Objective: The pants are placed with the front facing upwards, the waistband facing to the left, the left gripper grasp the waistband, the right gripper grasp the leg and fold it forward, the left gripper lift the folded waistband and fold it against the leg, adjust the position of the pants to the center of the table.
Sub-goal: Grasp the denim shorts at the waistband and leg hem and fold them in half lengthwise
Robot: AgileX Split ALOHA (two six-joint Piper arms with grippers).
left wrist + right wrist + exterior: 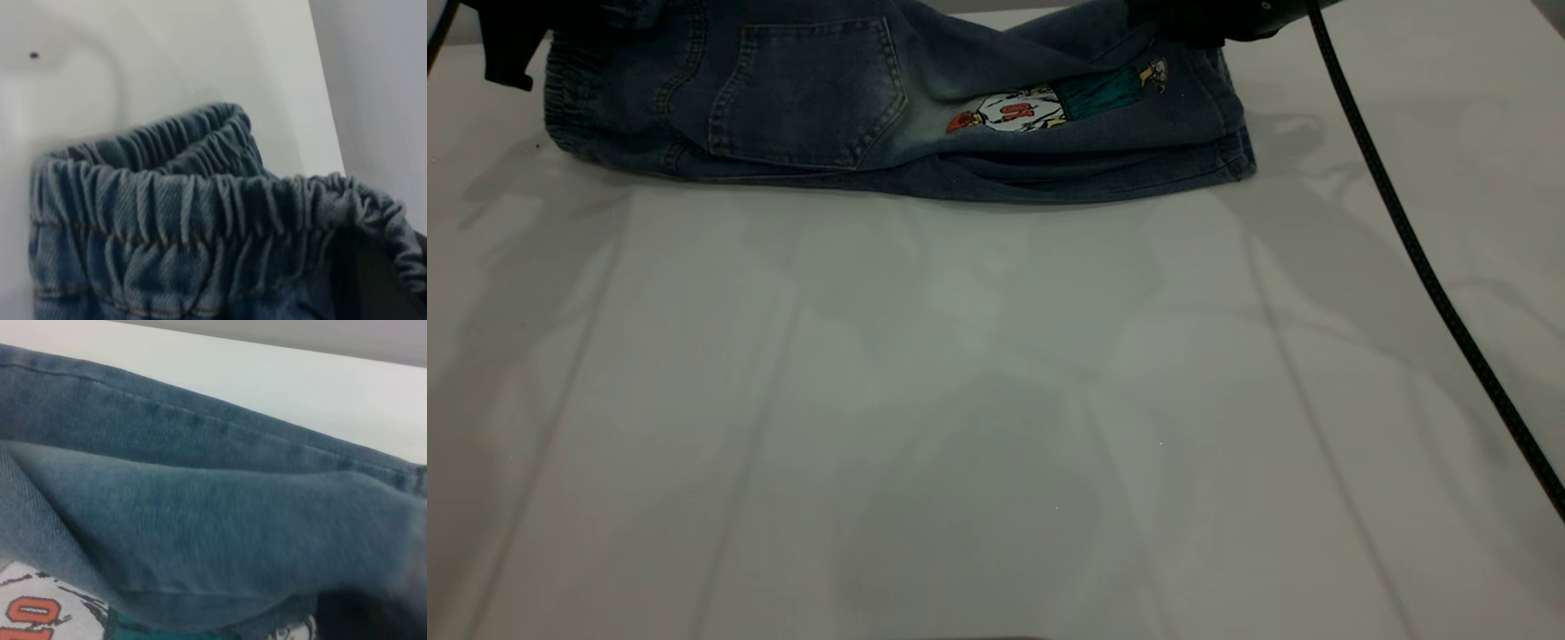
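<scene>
Up top, the pants (889, 107) are lying folded along the table's (996, 427) far edge, showing a cartoon print with illegible red lettering and 1 stitched patch pocket (809, 93). Ruffled elastic waistband (200, 193) is sitting upper left. Whether the left gripper (503, 40) or right gripper (1200, 22) is clenched, I cannot tell.

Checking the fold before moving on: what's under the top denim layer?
Under the pants, the lower leg's hem edge peeks out along the front; beneath it, the table. The rest is covered.
</scene>
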